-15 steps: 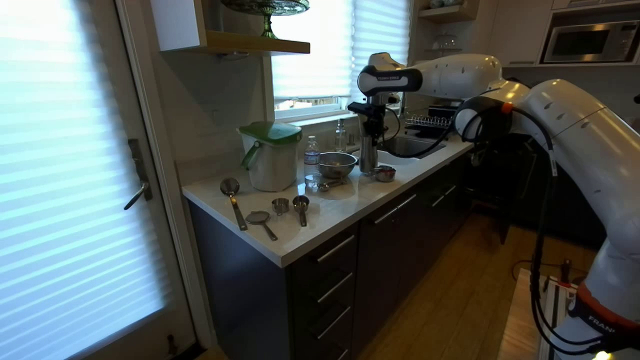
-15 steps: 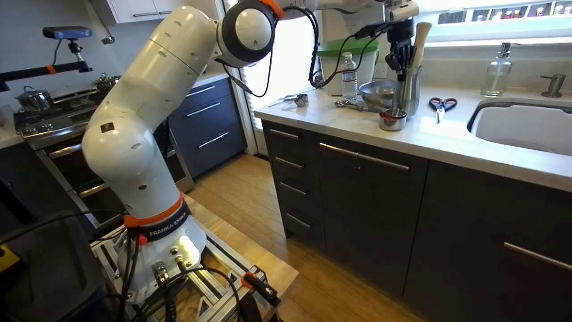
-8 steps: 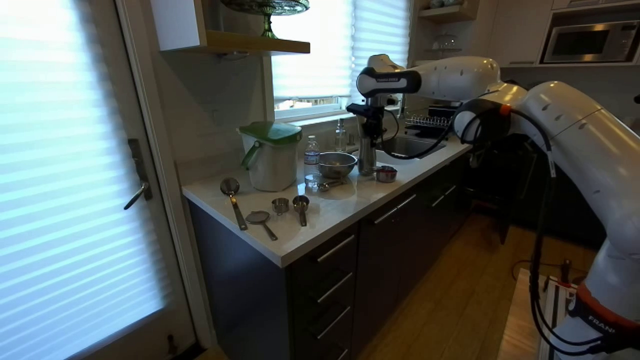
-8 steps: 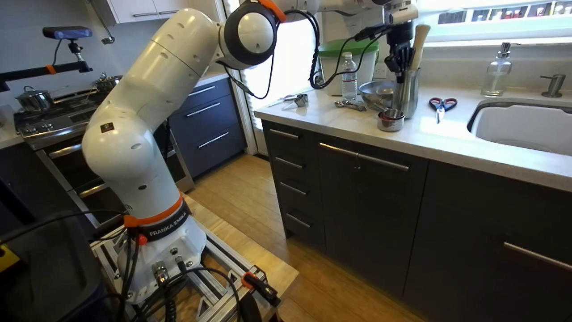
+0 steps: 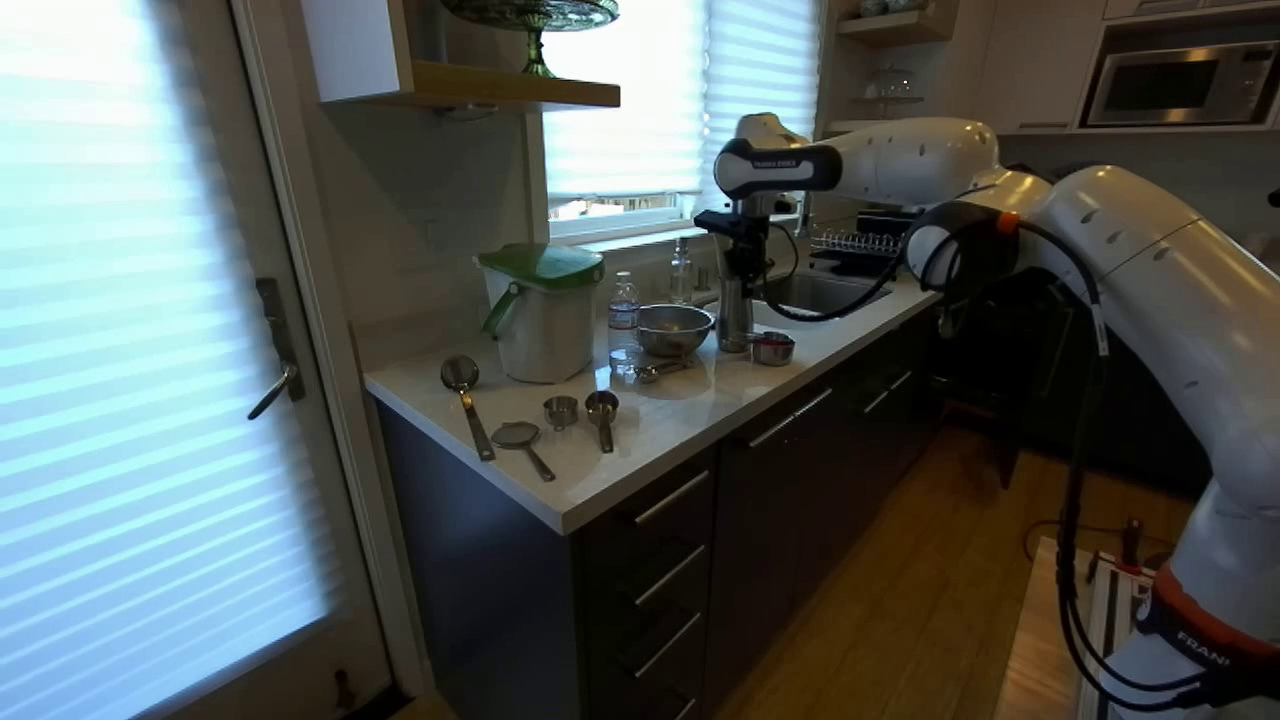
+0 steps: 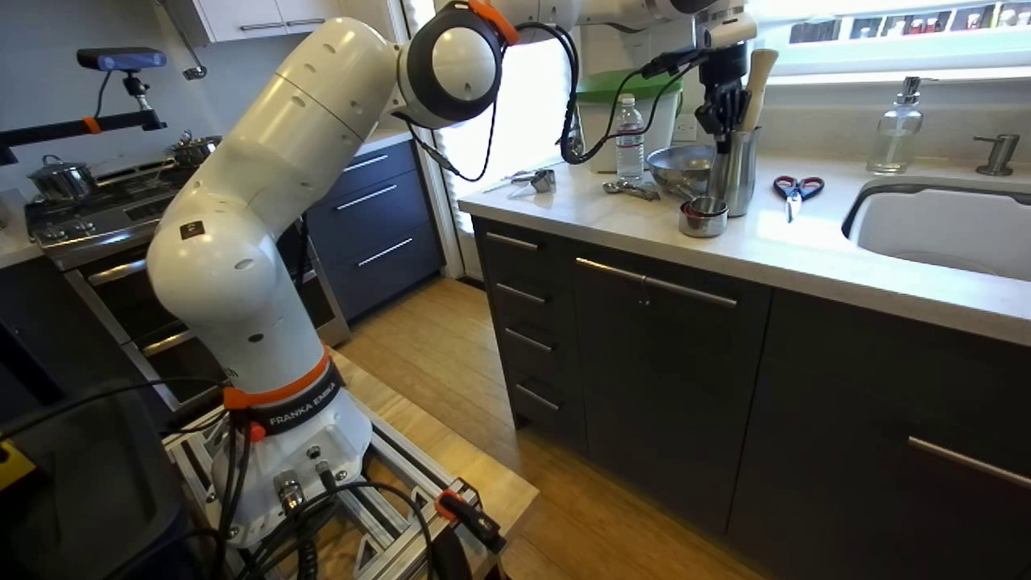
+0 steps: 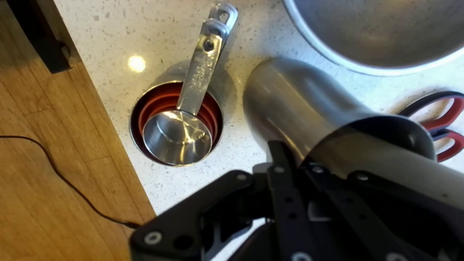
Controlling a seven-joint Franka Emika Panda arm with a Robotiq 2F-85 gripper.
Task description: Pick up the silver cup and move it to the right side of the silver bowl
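The silver cup, a tall metal tumbler, stands on the counter just right of the silver bowl (image 6: 681, 167) in an exterior view (image 6: 734, 181) and beside the bowl (image 5: 672, 333) in an exterior view (image 5: 735, 322). My gripper (image 6: 726, 137), also in an exterior view (image 5: 743, 285), points down at the cup's rim. In the wrist view the gripper (image 7: 294, 157) has one finger outside the cup (image 7: 301, 101) and the other inside, closed on the wall. The inner fingertip is hidden. A wooden tool (image 6: 759, 80) sticks out of the cup. The bowl (image 7: 373, 32) is close to the cup, apart from it.
Nested measuring cups (image 7: 177, 137) lie in front of the cup, near the counter's front edge. Scissors (image 6: 797, 189) and the sink (image 6: 950, 225) are to the right. A water bottle (image 6: 629, 141) and a green-lidded bin (image 5: 545, 310) stand behind and left of the bowl.
My gripper has moved down slightly together with the cup. The nested measuring cups have shifted a little. The bowl has not moved.
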